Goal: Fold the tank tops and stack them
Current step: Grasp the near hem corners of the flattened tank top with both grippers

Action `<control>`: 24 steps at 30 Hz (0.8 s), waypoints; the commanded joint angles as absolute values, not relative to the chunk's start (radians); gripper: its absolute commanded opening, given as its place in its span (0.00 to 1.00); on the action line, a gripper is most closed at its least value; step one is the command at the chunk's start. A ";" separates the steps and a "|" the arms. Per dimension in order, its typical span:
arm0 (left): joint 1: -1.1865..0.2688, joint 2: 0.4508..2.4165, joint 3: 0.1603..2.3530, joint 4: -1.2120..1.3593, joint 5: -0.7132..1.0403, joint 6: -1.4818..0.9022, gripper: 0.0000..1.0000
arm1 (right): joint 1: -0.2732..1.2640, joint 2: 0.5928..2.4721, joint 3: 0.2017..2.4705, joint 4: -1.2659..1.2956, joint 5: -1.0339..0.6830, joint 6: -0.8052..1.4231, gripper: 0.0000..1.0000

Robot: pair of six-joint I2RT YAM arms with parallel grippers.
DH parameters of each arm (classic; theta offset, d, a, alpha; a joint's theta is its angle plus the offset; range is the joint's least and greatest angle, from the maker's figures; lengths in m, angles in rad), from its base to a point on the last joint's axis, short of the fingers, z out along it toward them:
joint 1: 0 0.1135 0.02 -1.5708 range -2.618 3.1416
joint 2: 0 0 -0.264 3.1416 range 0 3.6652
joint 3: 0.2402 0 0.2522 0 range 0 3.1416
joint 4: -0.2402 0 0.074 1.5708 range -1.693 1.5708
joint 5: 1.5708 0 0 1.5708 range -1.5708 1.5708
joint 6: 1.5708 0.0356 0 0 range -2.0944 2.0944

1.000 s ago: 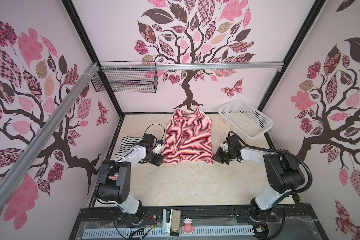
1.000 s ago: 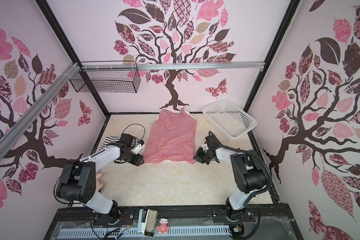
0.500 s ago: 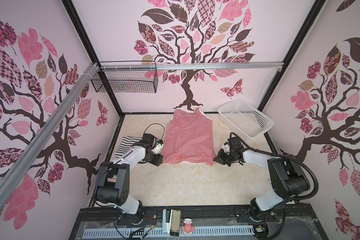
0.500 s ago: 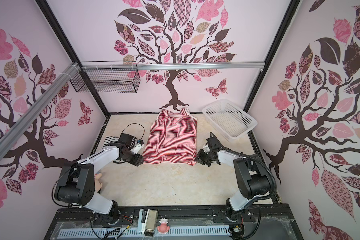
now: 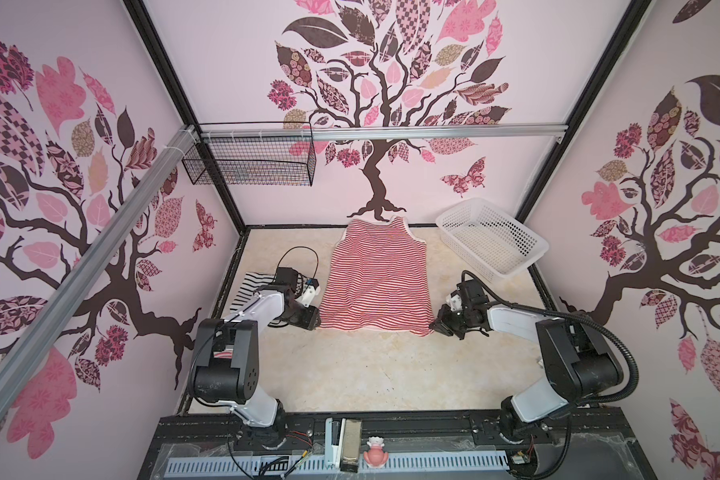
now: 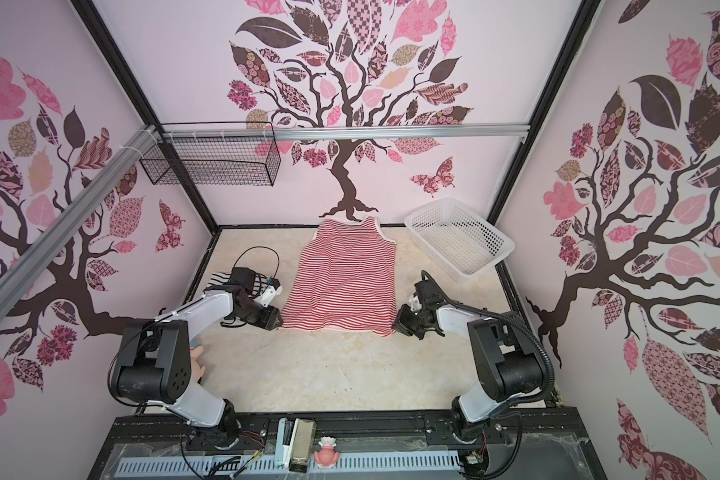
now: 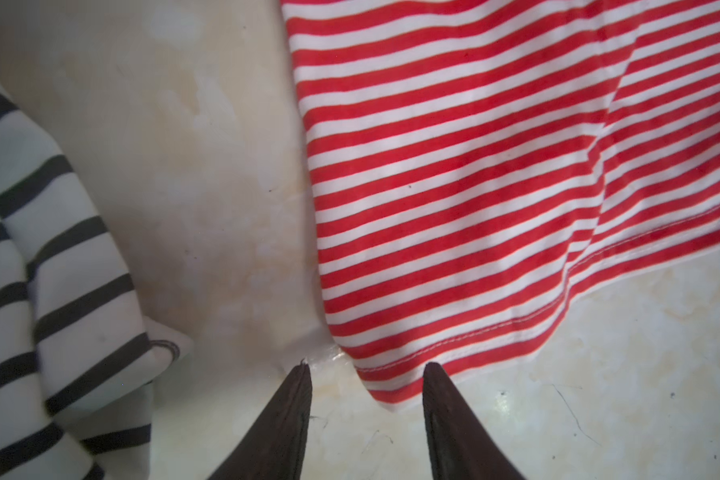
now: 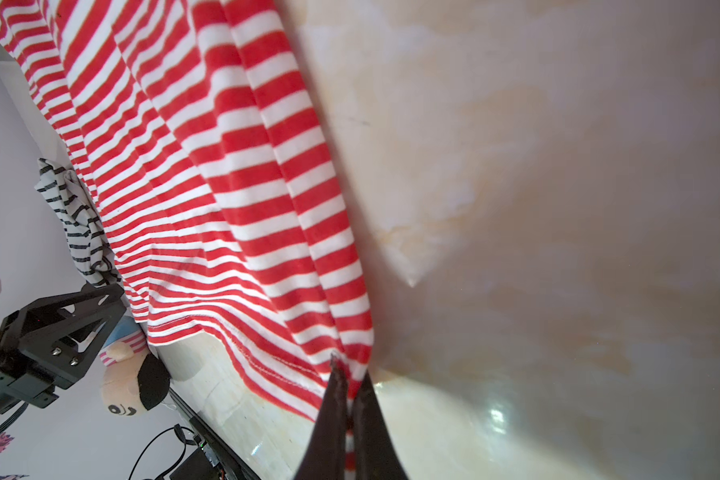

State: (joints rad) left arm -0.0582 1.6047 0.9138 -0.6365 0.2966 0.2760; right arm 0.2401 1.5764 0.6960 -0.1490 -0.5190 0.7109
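The red-and-white tank top (image 5: 377,286) (image 6: 344,282) lies spread flat mid-table, neck toward the back wall. My right gripper (image 5: 435,324) (image 6: 395,323) (image 8: 350,370) is shut on its near right hem corner; striped cloth (image 8: 225,187) shows between the fingers. At the near left hem corner my left gripper (image 5: 314,322) (image 6: 277,322) (image 7: 367,368) is open, low over the table, and the tip of that corner (image 7: 474,166) lies between its fingers. The black-and-white tank top (image 5: 250,286) (image 6: 219,278) (image 7: 59,270) (image 8: 75,216) lies crumpled by the left wall, partly hidden behind the left arm.
A white perforated basket (image 5: 458,208) (image 6: 428,208) stands tilted in the back right corner. A black wire basket (image 5: 250,160) hangs on the back wall at the left. A plush toy (image 6: 196,359) (image 8: 129,386) lies near the left arm's base. Walls close in on three sides.
The right gripper has closed onto the hem corner and drawn slightly toward the front. The left jaws have narrowed around the other corner.
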 commanded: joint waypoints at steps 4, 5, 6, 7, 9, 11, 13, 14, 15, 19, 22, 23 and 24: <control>-0.057 1.692 0.933 -0.654 0.325 0.257 0.48 | 0.224 1.530 0.677 -0.167 -0.514 0.704 0.00; -0.057 1.697 0.937 -0.658 0.328 0.254 0.48 | 0.221 1.527 0.675 -0.170 -0.514 0.703 0.00; -0.057 1.703 0.940 -0.660 0.331 0.255 0.48 | 0.218 1.523 0.672 -0.173 -0.512 0.701 0.00; -0.057 1.709 0.943 -0.660 0.334 0.256 0.48 | 0.215 1.520 0.669 -0.173 -0.514 0.700 0.00; -0.057 1.731 0.955 -0.669 0.341 0.261 0.46 | 0.212 1.516 0.666 -0.176 -0.515 0.697 0.00; -0.058 1.762 0.976 -0.689 0.355 0.271 0.44 | 0.209 1.513 0.661 -0.177 -0.515 0.696 0.00; -0.059 1.788 0.993 -0.706 0.364 0.279 0.40 | 0.207 1.511 0.658 -0.177 -0.517 0.696 0.00; -0.061 1.800 1.001 -0.714 0.368 0.284 0.38 | 0.207 1.509 0.658 -0.178 -0.518 0.695 0.00; -0.063 1.807 1.006 -0.720 0.371 0.286 0.36 | 0.207 1.507 0.658 -0.177 -0.518 0.695 0.00; -0.082 1.818 1.021 -0.731 0.376 0.299 0.31 | 0.207 1.507 0.669 -0.184 -0.522 0.691 0.00; -0.090 1.821 1.026 -0.739 0.374 0.302 0.25 | 0.207 1.511 0.681 -0.191 -0.521 0.686 0.00; -0.090 1.818 1.030 -0.743 0.374 0.306 0.19 | 0.207 1.512 0.686 -0.195 -0.519 0.683 0.00; -0.089 1.812 1.033 -0.750 0.374 0.309 0.12 | 0.207 1.513 0.691 -0.200 -0.520 0.683 0.00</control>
State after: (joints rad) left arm -0.0799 1.7798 1.0351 -0.6975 0.3813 0.2989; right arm 0.2123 1.5379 0.6617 -0.1574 -0.5198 0.6987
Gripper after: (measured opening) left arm 0.146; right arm 0.065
